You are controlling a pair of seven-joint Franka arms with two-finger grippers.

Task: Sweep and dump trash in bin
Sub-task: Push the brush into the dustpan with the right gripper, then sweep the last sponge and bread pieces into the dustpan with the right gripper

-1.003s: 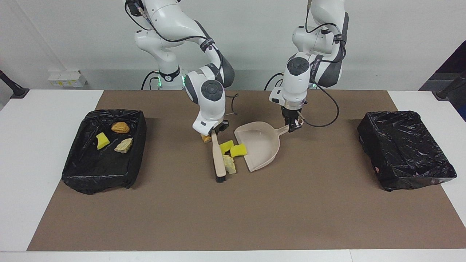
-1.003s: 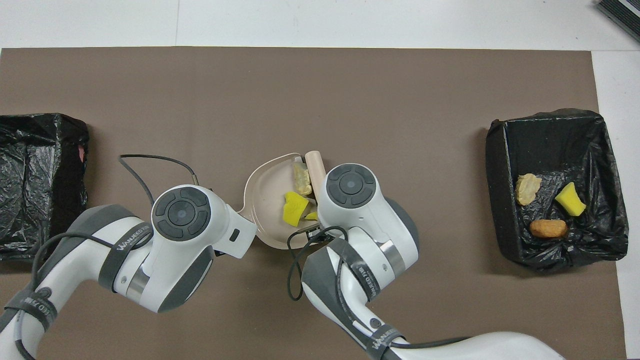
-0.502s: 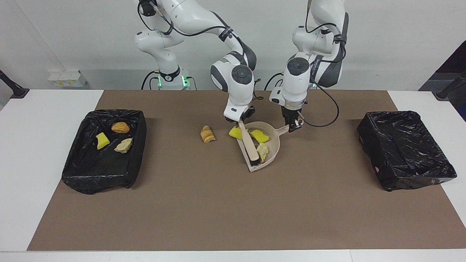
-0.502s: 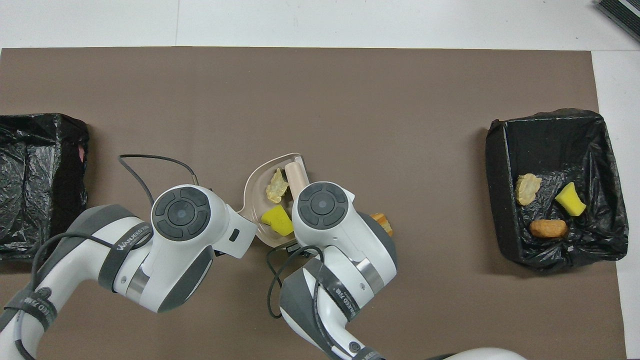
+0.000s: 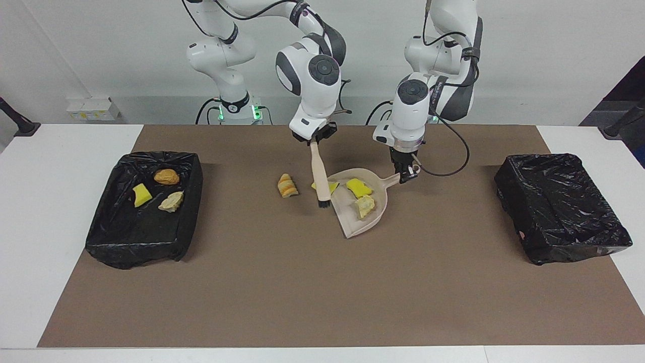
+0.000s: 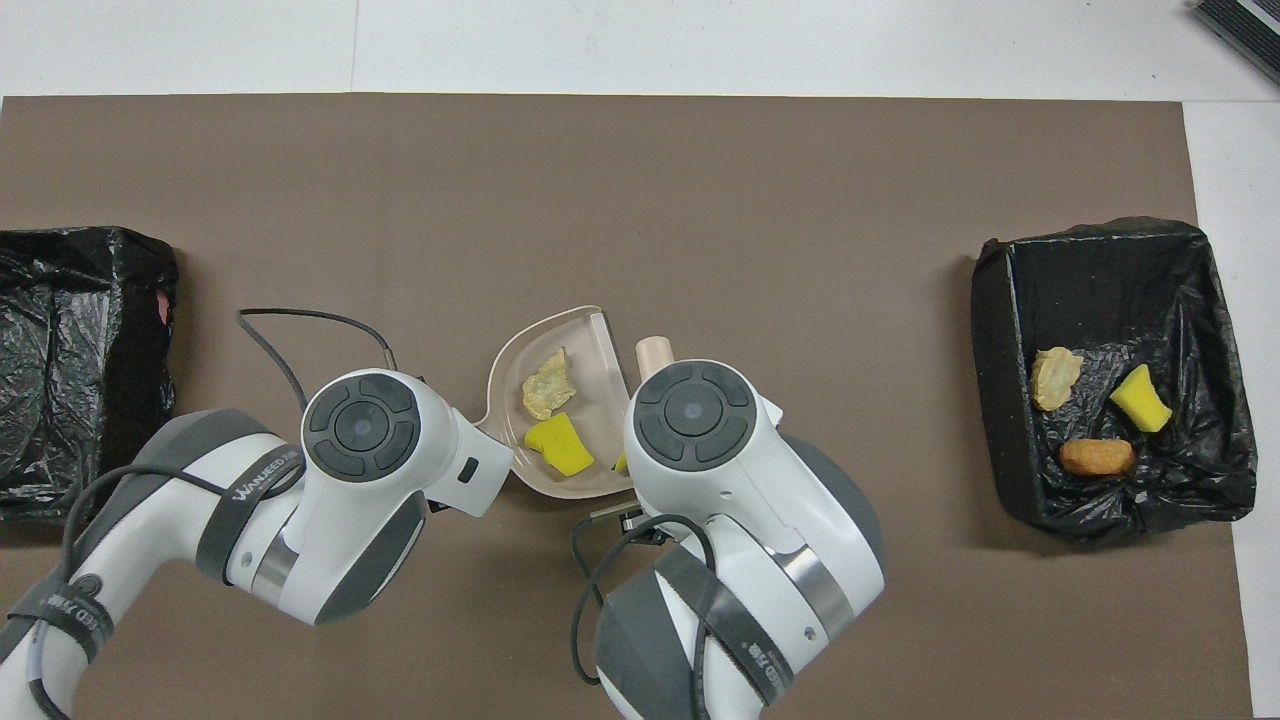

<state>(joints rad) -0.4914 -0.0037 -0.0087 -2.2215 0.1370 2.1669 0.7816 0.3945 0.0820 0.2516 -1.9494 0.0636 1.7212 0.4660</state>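
Note:
My right gripper (image 5: 315,137) is shut on the handle of the beige brush (image 5: 318,174), which hangs bristles-down over the mat beside the dustpan's mouth. My left gripper (image 5: 406,174) is shut on the handle of the beige dustpan (image 5: 352,224), which rests on the mat. In the pan lie a yellow wedge (image 5: 359,187) and a tan lump (image 5: 365,205). Another yellow wedge (image 5: 330,186) sits at the pan's lip, partly hidden by the brush. An orange-striped lump (image 5: 287,185) lies on the mat toward the right arm's end. The overhead view shows the dustpan (image 6: 510,370) with the tan lump (image 6: 547,384) and yellow wedge (image 6: 558,446).
A black-lined bin (image 5: 106,237) at the right arm's end of the table holds a brown lump (image 5: 166,176), a yellow wedge (image 5: 141,194) and a tan lump (image 5: 171,201). A second black-lined bin (image 5: 559,206) stands at the left arm's end. A brown mat (image 5: 322,292) covers the table.
My right gripper swept some of the scraps into the dustpan, then lifted the brush out of it and back toward the right arm's end. The dustpan and left gripper stayed put.

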